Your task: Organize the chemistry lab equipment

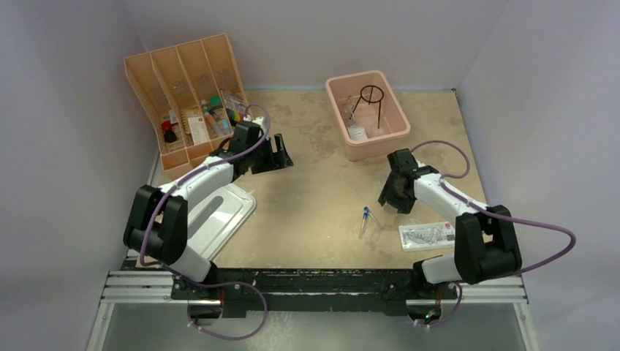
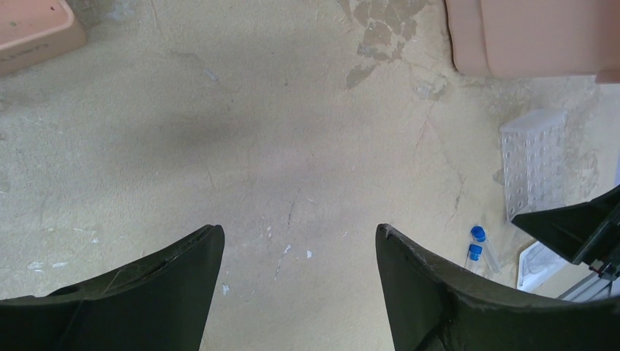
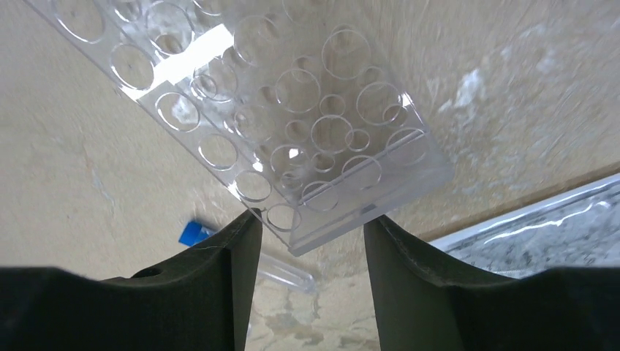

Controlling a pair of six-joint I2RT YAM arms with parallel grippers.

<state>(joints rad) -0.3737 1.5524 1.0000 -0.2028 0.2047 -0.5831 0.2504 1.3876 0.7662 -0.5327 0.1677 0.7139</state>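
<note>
While left gripper [image 2: 298, 232] hangs, right gripper [image 3: 311, 218] straddles clear well rack [image 3: 292, 124]

Left jaws wide apart over tabletop [image 2: 292, 110], approx 10 o'clock. Right jaws flank rack corner, approx 3 o'clock; pinching or not, can't tell

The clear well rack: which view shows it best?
The right wrist view: the clear well rack fills the upper frame, its round wells plain, one end between the fingers of the right gripper. The left wrist view shows it small, at the right edge. In the top external view I cannot make it out.
</note>
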